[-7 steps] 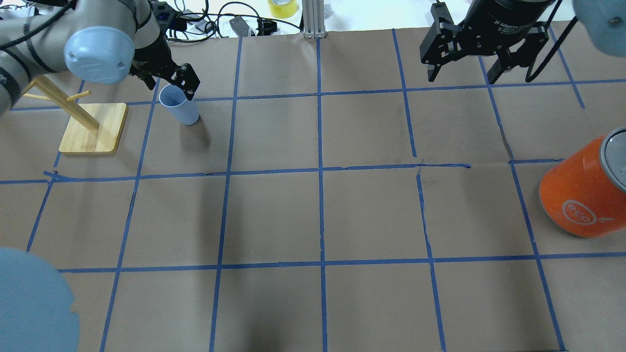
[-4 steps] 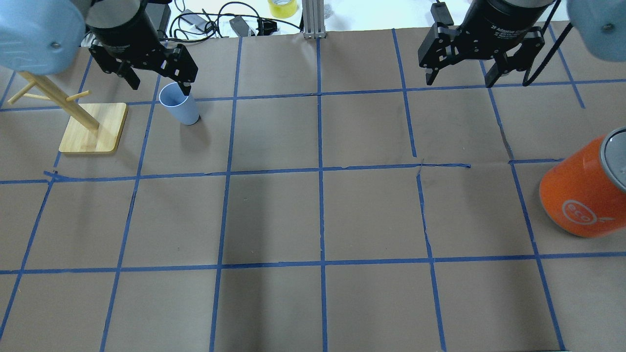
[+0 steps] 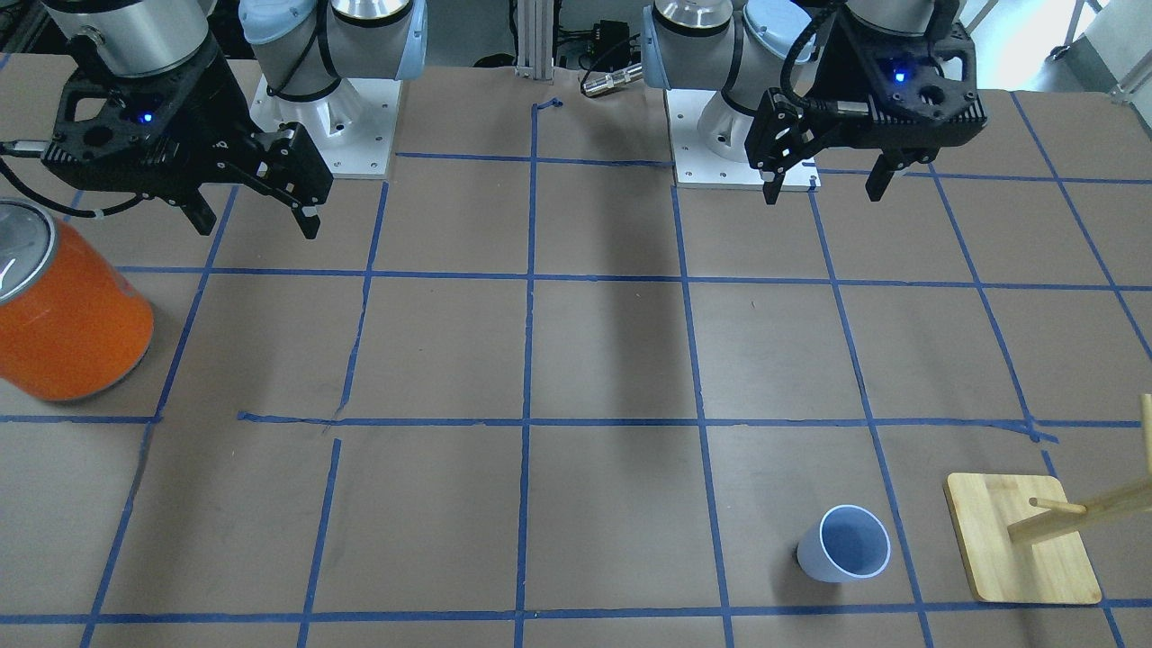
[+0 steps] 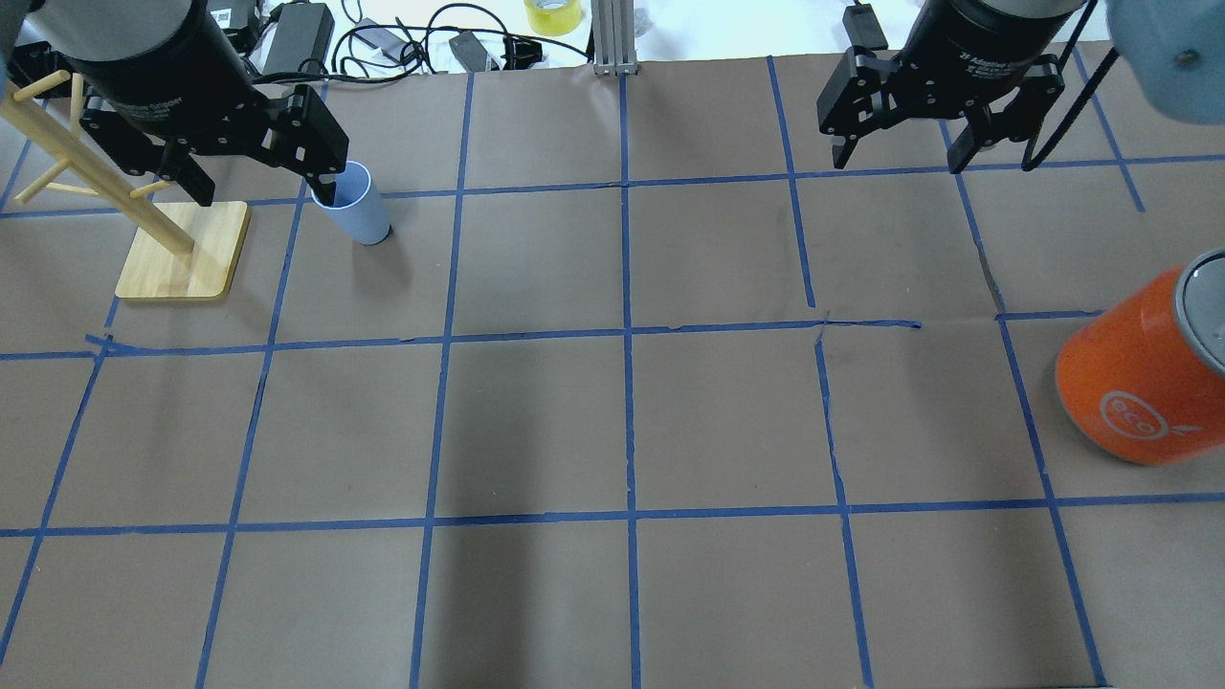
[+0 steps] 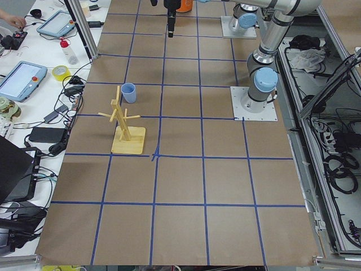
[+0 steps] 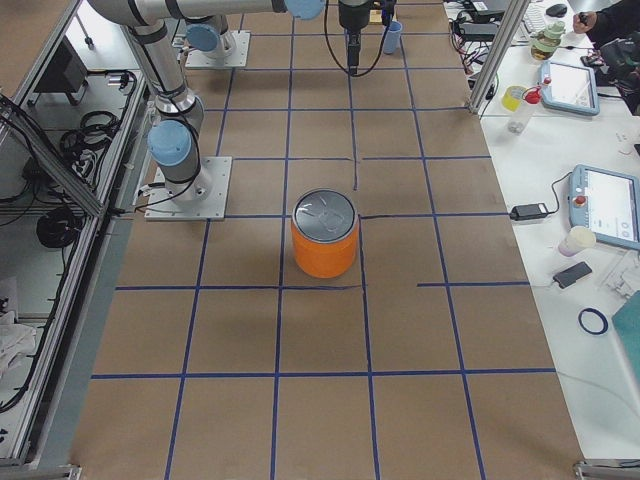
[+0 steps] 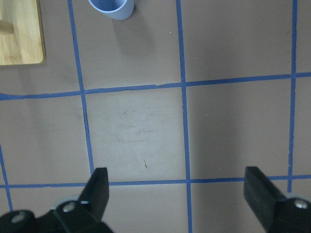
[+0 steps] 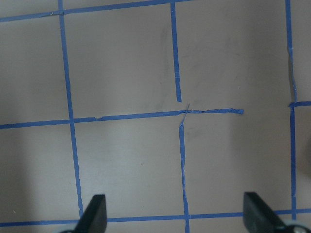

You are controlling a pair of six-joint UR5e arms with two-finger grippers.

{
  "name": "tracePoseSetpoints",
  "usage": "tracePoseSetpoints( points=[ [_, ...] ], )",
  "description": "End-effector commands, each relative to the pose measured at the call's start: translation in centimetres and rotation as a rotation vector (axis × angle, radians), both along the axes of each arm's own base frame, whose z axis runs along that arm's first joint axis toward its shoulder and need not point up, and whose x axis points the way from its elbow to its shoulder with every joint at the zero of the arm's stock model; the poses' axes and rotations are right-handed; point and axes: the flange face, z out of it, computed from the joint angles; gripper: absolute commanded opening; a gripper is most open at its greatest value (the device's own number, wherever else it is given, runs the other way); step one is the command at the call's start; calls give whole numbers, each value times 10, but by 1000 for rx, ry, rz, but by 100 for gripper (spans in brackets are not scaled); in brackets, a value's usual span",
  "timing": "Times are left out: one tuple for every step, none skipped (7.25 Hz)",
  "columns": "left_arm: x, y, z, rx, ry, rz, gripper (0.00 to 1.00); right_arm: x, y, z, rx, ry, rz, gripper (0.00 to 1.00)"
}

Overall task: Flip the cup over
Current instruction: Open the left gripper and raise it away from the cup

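cup sits upright, mouth up, on the desk right by the wooden rack, out ahead of the left gripper, which hangs high, spread and empty; right gripper is spread too, way further off

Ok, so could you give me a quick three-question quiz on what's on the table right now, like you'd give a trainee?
1. True or false: the cup stands upright, mouth up.
2. The left gripper and the right gripper are both: A open and empty, B gripping the cup, C out of view.
3. What stands nearest the cup?
Key: 1 true; 2 A; 3 the wooden rack.
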Motion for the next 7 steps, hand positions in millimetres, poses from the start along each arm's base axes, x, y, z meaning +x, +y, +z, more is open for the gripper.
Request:
tracePoseSetpoints(
  points=[
    [3,5,3,-10,9,38,100,-2,0,0,1,1,-2,100],
    [5,3,8,-29,10,33,100,-2,0,0,1,1,-2,100],
    [7,2,8,-35,11,37,100,-2,0,0,1,2,0,100],
    [10,2,9,-39,12,37,100,-2,0,0,1,2,0,100],
    [15,1,9,-40,11,31,100,-2,0,0,1,4,1,100],
    [24,-3,14,-60,15,40,100,-2,0,0,1,4,0,100],
    [29,-4,13,-61,78,36,100,-3,0,0,1,4,0,100]
  ],
)
